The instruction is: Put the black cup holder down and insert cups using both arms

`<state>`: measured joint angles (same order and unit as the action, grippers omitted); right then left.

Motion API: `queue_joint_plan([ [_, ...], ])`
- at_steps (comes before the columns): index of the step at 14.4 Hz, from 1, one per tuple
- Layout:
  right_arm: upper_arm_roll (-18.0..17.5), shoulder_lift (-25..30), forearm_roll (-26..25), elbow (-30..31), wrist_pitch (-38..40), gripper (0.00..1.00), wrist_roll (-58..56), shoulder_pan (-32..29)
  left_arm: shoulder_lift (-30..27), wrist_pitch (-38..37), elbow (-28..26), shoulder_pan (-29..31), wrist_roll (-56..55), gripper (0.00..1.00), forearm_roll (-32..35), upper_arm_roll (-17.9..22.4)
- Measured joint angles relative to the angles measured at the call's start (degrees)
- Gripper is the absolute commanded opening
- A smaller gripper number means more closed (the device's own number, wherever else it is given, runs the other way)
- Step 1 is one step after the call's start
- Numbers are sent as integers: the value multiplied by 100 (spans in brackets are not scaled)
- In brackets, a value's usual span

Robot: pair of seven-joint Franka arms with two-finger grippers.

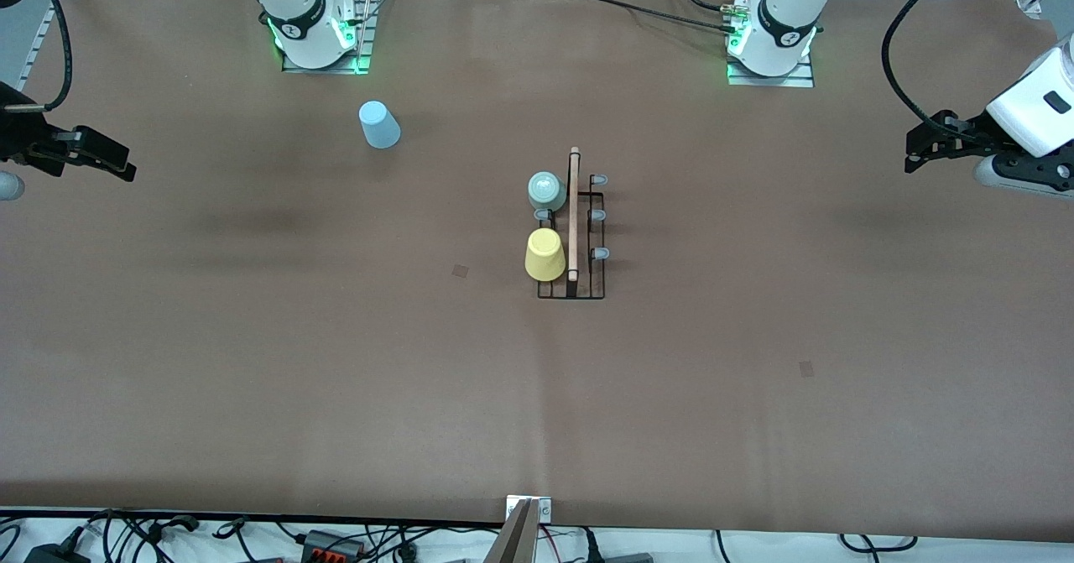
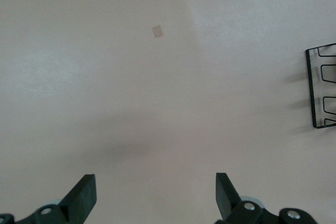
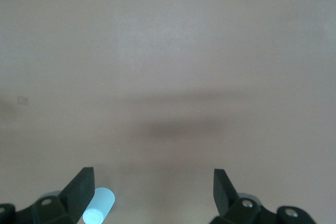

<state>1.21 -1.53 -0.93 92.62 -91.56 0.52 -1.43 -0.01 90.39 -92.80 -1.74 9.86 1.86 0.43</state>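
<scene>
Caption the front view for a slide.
Green cup and yellow cup on the rack; blue cup loose; both grippers open.

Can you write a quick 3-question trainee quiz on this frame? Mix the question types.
1. True or false: the light blue cup sits on the black cup holder.
2. Which cup on the holder is nearer the front camera? A) the mint green cup B) the yellow cup C) a red cup
3. Fill in: both the left gripper and the right gripper are ____ and hold nothing.

Key:
1. False. It stands on the table apart from the holder, toward the right arm's end.
2. B.
3. Open. Each hangs over bare table at its own arm's end.
</scene>
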Motion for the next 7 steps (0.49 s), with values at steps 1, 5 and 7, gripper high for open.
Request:
queue_joint_plan([
  [1,1,0,0,3,0,100,0,2,0,0,0,0,0,100,0,0],
  [5,27,9,0,7,0,100,0,2,0,0,0,0,0,100,0,0],
  [7,65,32,0,7,0,100,0,2,0,0,0,0,0,100,0,0],
])
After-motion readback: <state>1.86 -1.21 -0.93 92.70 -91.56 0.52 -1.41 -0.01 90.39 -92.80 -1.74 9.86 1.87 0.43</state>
